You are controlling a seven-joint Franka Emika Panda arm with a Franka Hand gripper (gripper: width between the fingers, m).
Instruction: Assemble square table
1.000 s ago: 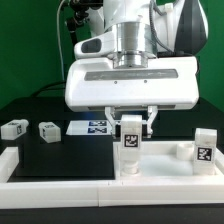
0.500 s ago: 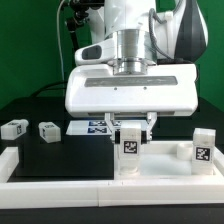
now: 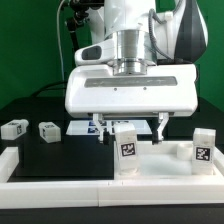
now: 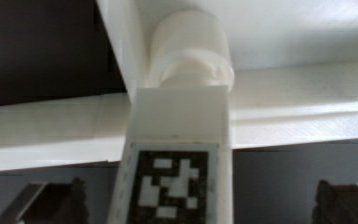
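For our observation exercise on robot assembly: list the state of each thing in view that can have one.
gripper: open, jaws either side of the middle leg, apart from it.
middle leg: upright on the tabletop.
leg at the exterior view's right: upright on the tabletop.
two loose legs: lying on the black table, unattached.

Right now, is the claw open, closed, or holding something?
The claw is open and holds nothing; the leg stands upright between the jaws, touching neither.
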